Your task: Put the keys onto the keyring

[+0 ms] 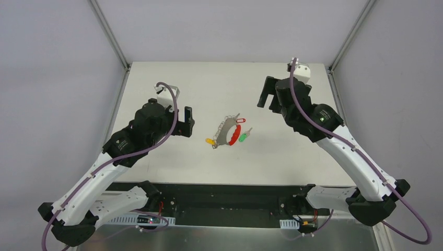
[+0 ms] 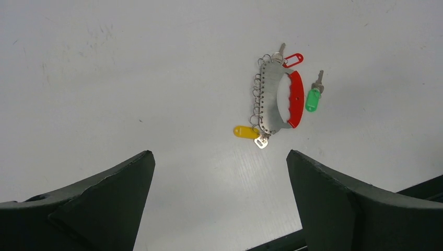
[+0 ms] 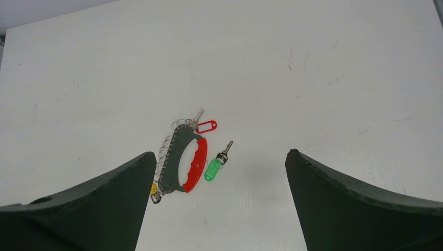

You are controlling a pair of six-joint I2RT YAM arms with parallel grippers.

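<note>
On the white table, nearest the arm bases, a yellow-tagged key is seen at the near end of the keyring, touching its row of small wire rings. The keyring is laid flat at the table's middle, grey side toward the left arm, red side toward the right. A green-tagged key is found loose just beside the red side, apart from it. A red-tagged key is placed at the far end. The left gripper is held spread wide, nothing between its fingers, well apart from the keyring. Farther back, the right gripper is likewise spread and empty.
</note>
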